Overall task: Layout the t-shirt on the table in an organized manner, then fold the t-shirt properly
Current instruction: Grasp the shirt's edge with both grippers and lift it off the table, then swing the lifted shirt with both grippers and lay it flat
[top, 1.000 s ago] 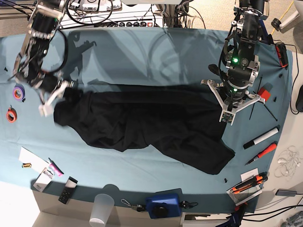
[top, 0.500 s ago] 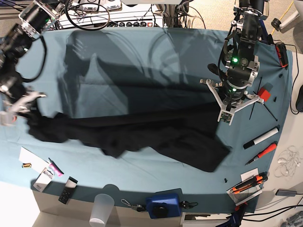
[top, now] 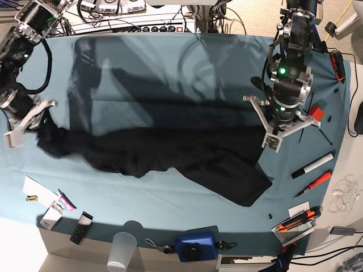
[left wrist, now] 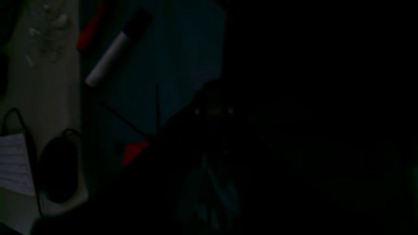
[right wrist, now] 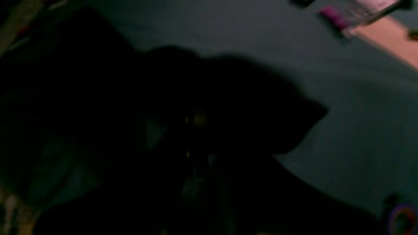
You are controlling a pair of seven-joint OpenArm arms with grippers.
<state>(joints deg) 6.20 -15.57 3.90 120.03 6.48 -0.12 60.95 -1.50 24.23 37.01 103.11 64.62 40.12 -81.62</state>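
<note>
The t-shirt (top: 164,150) lies stretched and rumpled across the table (top: 170,62), pinched by the right gripper (top: 31,122) and left gripper (top: 272,136). Markers (top: 312,165) lie beside the left arm, well apart from a plastic cup (top: 121,252) at the near edge.

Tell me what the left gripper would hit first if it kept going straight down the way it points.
Most likely the black t-shirt directly under the left gripper, then the table beneath; depth is unclear.
</note>
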